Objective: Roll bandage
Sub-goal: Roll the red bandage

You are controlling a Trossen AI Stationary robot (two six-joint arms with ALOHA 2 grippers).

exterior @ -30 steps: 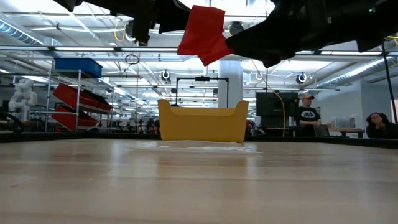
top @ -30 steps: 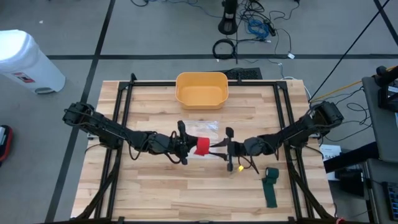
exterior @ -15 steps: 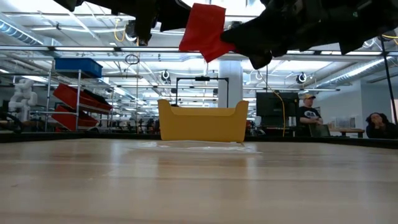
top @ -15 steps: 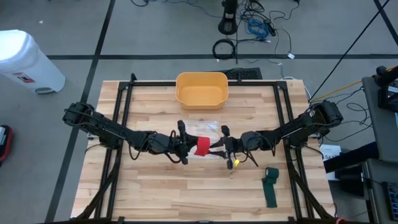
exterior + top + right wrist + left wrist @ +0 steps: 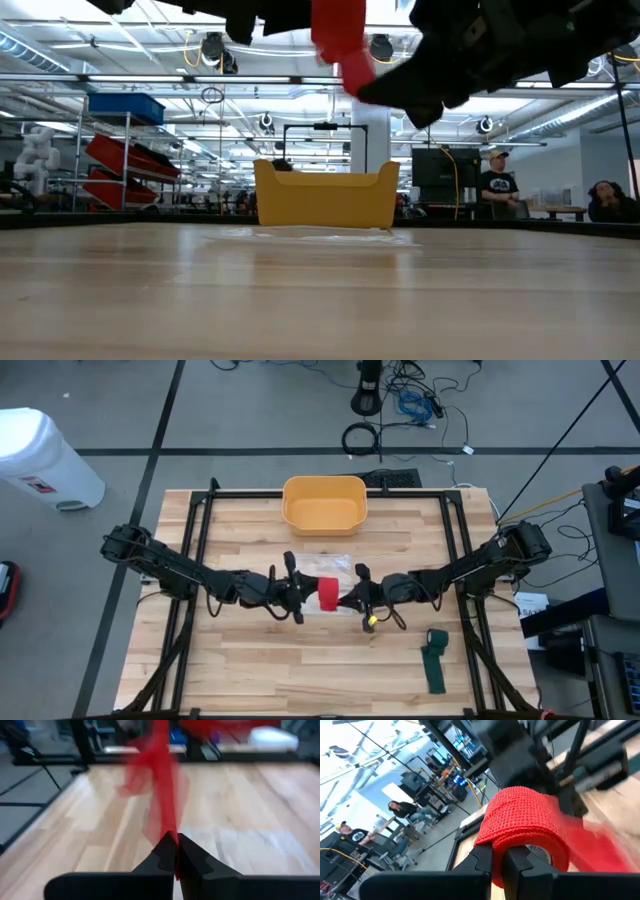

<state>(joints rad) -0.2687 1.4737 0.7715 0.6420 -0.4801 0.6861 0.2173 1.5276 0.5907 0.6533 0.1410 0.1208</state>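
Right pincer (image 5: 346, 598) now on bandage (image 5: 328, 594)

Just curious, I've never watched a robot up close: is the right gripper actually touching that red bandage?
Touching. The right wrist view shows the right gripper shut on the red bandage, the strip pinched between its jaws.

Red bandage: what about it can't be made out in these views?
- Its loose tail: blurred in the right wrist view beyond the right gripper.
- The red bandage roll's core: hidden by wraps and the left gripper, left wrist view.
- Its top: cut off, low view.
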